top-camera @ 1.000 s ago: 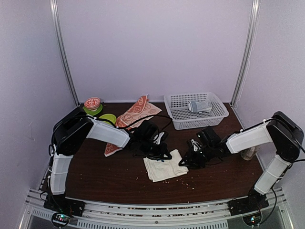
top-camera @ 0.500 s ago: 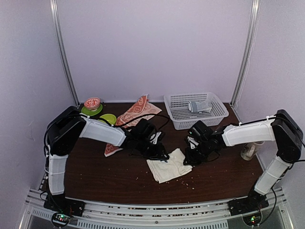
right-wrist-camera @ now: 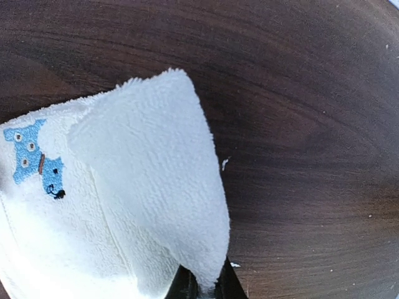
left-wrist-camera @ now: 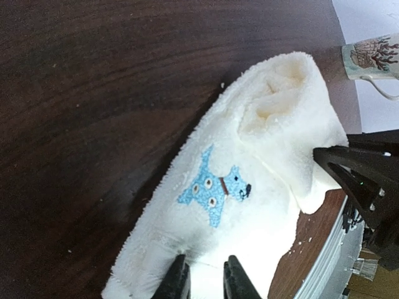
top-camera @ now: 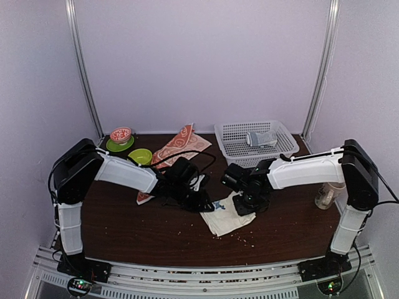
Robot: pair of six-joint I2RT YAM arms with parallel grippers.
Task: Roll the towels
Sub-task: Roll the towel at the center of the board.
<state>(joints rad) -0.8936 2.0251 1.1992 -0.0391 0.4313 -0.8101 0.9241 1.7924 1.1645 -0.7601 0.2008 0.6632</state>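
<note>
R gripper [right-wrist-camera: 203,286] moved left, pinching cream towel [right-wrist-camera: 143,187] corner, L gripper [left-wrist-camera: 202,280] on its edge, grip unclear, orange towel [top-camera: 181,144] behind

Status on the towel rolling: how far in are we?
Done: one towel is rolled, in the basket. In hand: the white towel has one corner folded over, pinched by the right gripper. The left gripper sits at another edge, grip unclear. Left: roll that towel up, then the orange-red towel, which lies spread out and untouched.
</note>
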